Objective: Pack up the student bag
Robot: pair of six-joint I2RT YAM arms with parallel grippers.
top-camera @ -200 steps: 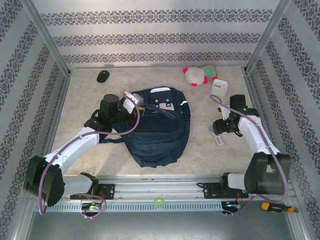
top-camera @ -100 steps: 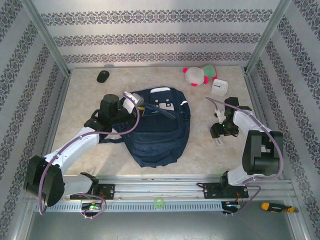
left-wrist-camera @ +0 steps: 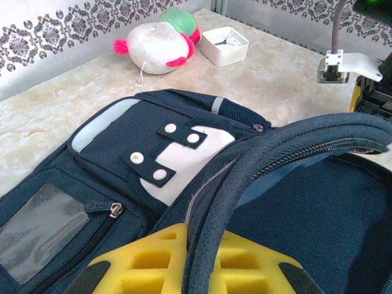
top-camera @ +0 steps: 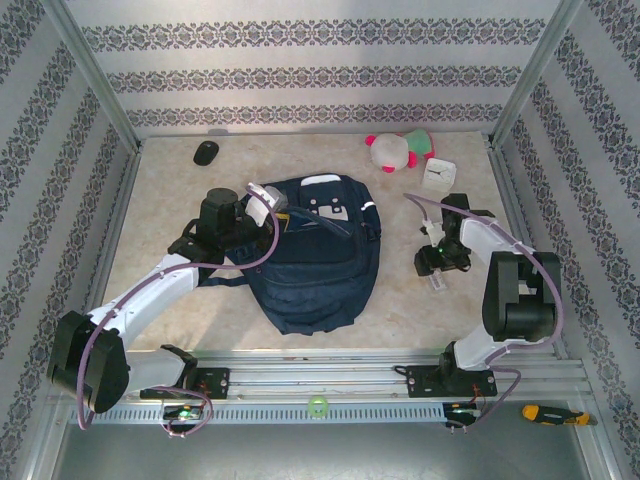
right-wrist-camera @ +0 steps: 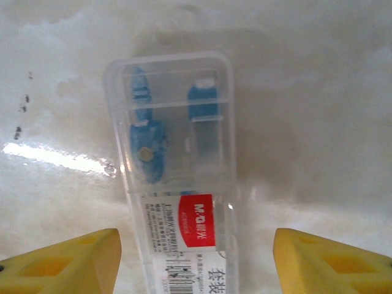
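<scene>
The student bag (top-camera: 318, 262), a dark navy backpack with white patches, lies in the middle of the table. My left gripper (top-camera: 268, 202) is at its top left, and in the left wrist view this gripper (left-wrist-camera: 205, 260) is shut on the bag's padded zipper rim (left-wrist-camera: 245, 177), lifting the edge. My right gripper (top-camera: 436, 268) hangs over a clear plastic case (top-camera: 438, 284) to the right of the bag. In the right wrist view the case (right-wrist-camera: 174, 159) holds blue parts and has a red label. The right gripper (right-wrist-camera: 196, 260) is open, with its yellow fingertips (right-wrist-camera: 86, 260) on either side of the case and apart from it.
A pink, white and green plush toy (top-camera: 397, 150) and a white square open box lie at the back right. A black mouse (top-camera: 205, 152) sits at the back left. A screwdriver (top-camera: 545, 412) rests on the rail in front. Patterned walls close in three sides.
The right arm has moved down, bringing its gripper closer to the clear case. The left arm and the bag have not moved.
</scene>
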